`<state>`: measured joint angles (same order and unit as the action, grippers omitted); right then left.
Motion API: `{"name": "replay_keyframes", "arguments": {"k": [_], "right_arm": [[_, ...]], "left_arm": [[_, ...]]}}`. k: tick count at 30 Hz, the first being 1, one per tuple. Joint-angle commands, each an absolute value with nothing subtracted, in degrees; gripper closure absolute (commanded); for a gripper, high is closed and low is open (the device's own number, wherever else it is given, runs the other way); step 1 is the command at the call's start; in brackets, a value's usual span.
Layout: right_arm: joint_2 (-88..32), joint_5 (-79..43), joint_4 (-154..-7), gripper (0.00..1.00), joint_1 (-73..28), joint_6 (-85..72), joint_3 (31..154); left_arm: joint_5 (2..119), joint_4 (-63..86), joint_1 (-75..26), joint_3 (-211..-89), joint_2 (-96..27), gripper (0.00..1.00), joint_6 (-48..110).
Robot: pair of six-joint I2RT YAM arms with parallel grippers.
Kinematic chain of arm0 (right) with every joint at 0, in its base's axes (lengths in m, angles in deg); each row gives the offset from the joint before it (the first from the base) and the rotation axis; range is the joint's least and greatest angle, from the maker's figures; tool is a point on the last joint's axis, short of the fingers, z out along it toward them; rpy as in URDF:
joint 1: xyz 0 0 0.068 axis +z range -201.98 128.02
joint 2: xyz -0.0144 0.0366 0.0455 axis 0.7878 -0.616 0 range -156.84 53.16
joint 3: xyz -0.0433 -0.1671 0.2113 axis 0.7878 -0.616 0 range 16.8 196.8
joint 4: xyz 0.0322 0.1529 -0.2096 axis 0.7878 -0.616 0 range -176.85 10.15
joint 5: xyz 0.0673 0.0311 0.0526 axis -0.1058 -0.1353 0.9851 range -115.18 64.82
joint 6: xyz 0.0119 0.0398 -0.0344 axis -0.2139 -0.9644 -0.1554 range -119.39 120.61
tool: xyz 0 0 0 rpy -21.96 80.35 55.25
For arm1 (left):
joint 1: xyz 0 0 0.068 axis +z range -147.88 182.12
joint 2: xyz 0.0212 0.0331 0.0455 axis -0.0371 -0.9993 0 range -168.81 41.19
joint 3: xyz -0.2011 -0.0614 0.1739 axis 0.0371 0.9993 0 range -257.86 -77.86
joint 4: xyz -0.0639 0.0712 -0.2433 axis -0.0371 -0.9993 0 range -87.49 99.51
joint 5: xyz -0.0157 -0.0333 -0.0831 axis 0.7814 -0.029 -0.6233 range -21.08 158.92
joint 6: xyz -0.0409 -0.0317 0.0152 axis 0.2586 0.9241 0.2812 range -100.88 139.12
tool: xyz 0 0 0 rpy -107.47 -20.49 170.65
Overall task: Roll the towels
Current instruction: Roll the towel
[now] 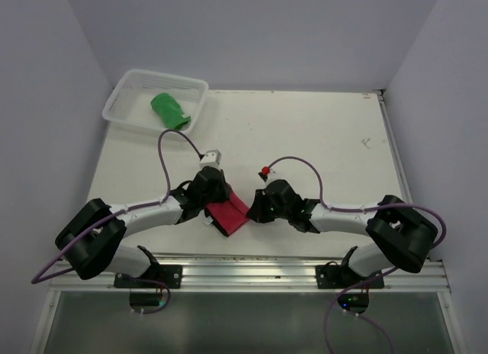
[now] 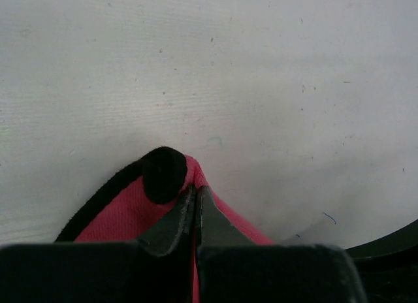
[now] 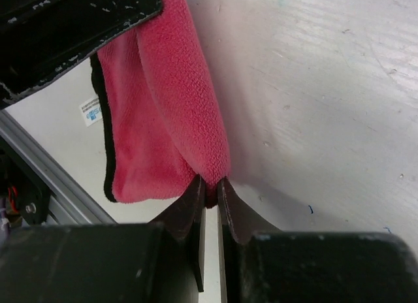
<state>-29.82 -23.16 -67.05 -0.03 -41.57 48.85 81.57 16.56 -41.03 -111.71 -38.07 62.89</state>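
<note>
On a white table (image 1: 305, 140) walled in pale grey, two grippers pinched one red towel (image 1: 229, 214) between them: the left gripper (image 2: 196, 195) clamped one edge, the right gripper (image 3: 209, 189) another. One green towel (image 1: 169, 111) lay rolled in one basket (image 1: 122, 91), well beyond the left gripper.

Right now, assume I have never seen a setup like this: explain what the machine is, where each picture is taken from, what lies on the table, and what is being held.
These are two black-and-white robot arms bolted at the near edge of a white table. One picture looks down from above and behind them; the other two come from cameras on each wrist. At the far left stands a white plastic mesh basket with a rolled bright green cloth towel inside. Between the arms lies a folded red cloth towel with a dark underside. The left gripper is shut on one end of it, and the right gripper pinches its other edge.
</note>
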Motion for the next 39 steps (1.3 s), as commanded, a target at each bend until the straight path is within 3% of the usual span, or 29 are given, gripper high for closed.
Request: {"name": "replay_keyframes", "arguments": {"k": [1,3,15,17,19,25,39], "right_arm": [[-29.5,-22.2,-63.0,0.93,-0.3,-39.0,48.3],[-29.5,-22.8,-63.8,1.0,-0.3,-36.2,48.4],[-27.5,-52.2,-74.5,1.0,12.1,-25.0,50.5],[-28.1,-54.8,-75.0,1.0,14.3,-24.0,51.1],[-29.1,-57.6,-75.6,1.0,16.3,-23.0,52.2],[-32.3,-67.0,-77.7,1.0,21.5,-21.5,55.2],[-47.0,-83.0,-87.7,1.0,31.7,-19.7,65.8]], "left_arm": [[83.2,20.8,-41.3,-111.2,-38.3,1.0,62.2],[83.6,20.8,-41.3,-111.3,-38.8,1.0,62.4],[83.0,17.5,-38.7,-117.8,-44.2,0.99,66.0],[82.4,17.7,-38.4,-118.6,-44.1,0.94,66.1],[82.0,17.2,-38.3,-119.6,-44.1,0.82,66.0],[80.3,14.5,-37.6,-122.1,-43.5,0.67,66.3],[75.6,11.3,-37.2,-121.8,-39.7,0.63,68.4]]}}
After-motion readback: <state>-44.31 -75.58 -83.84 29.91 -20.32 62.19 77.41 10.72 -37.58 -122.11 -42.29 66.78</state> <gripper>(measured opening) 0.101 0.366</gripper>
